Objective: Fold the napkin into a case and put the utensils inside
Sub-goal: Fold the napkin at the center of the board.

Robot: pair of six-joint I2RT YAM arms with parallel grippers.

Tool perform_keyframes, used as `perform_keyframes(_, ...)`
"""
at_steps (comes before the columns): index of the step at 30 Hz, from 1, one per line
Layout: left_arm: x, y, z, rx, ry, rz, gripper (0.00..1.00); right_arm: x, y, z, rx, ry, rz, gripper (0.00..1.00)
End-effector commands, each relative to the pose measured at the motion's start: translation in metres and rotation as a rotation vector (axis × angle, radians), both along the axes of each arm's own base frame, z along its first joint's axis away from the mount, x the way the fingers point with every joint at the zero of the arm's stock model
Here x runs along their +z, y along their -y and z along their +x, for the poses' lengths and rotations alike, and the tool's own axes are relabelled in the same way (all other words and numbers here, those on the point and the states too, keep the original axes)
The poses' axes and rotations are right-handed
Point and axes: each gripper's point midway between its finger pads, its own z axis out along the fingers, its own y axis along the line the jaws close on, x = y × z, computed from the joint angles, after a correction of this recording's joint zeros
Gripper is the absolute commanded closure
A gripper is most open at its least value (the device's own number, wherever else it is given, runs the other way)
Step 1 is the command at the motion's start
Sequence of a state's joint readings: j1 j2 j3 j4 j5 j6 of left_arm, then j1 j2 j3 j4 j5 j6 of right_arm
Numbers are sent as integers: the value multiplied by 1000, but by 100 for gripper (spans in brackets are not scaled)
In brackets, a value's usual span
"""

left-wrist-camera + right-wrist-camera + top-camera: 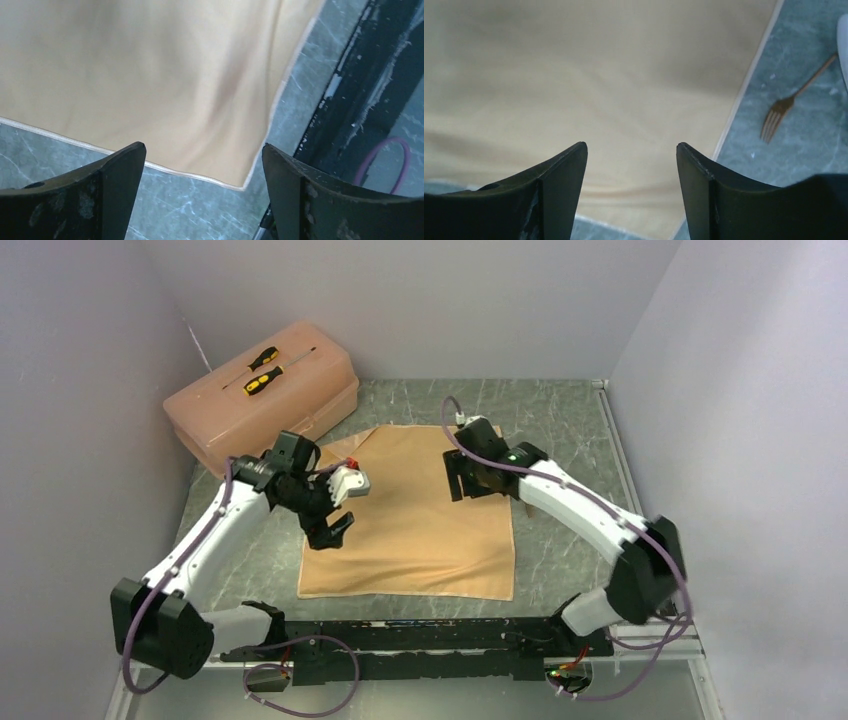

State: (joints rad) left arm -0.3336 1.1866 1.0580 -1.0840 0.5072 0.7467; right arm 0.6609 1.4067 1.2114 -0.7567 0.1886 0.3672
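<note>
Nearest the top camera, a black mounting rail (pixel 430 640) runs along the near edge of the table (pixel 560 420), with an arm base at each end.

At the far left stands a pink toolbox (pixel 270 390), with two yellow-and-black screwdrivers (pixel 262 370) lying on its lid.

The left tool (pixel 335 525) hovers over the left edge of the napkin (pixel 420 530). Its jaws stand wide apart and grip nothing. In its wrist view the left tool (pixel 202 150) frames one corner of the napkin (pixel 150 75), which lies on the marbled table beside the black rail.

The napkin is spread flat and unfolded in the middle of the table, a nearly square sheet. Its sides run roughly from the far wall toward the arms, turned a little out of square with the table edge. Its far left corner lies near the toolbox.

The right tool (pixel 465 480) hangs above the napkin's far right part, its jaws parted and empty. Its wrist view shows the right tool (pixel 631 147) over the napkin (pixel 574 75), close to one hem.

Just beyond that hem, apart from the cloth, a thin golden-brown fork (pixel 781 107) lies on the bare table. In that view its long axis runs diagonally, with the tines toward the lower left and the handle rising to the upper right. No other utensil can be made out.
</note>
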Motion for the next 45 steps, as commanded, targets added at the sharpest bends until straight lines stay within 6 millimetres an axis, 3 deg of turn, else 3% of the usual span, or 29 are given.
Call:
perform_keyframes(1, -15, 6, 39, 67, 30, 18, 10, -8, -10, 69, -59, 93, 32, 32)
perform_keyframes(5, -44, 7, 80, 132, 62, 73, 12, -31, -3, 111, -111, 74, 63, 38)
perform_keyframes(12, -83, 8, 141, 188, 103, 161, 15, -87, 1, 159, -186, 16, 60, 53)
perform_keyframes(18, -98, 14, 151, 178, 105, 165, 15, -104, 24, 192, -269, 45, 48, 60)
perform_keyframes(24, -104, 19, 155, 159, 193, 158, 12, -127, 64, 209, -358, 15, -32, 63)
perform_keyframes(28, -107, 26, 162, 164, 174, 149, 11, -123, 78, 209, -391, 31, -21, 63)
perform_keyframes(30, -103, 31, 172, 169, 183, 140, 11, -110, 80, 207, -389, 62, -19, 60)
perform_keyframes(33, -97, 39, 188, 170, 194, 124, 10, -75, 68, 195, -378, 149, 18, 50)
perform_keyframes(37, -97, 47, 194, 175, 157, 106, 11, -38, 42, 150, -331, 194, 31, 31)
perform_keyframes(40, -93, 43, 191, 173, 174, 110, 10, -37, 36, 102, -309, 137, 28, 25)
perform_keyframes(44, -68, 35, 169, 140, 136, 123, 6, -56, 54, 22, -348, -5, 1, 16)
perform_keyframes(45, -62, 32, 159, 117, 114, 120, 6, -52, 58, 4, -361, -14, 22, 15)
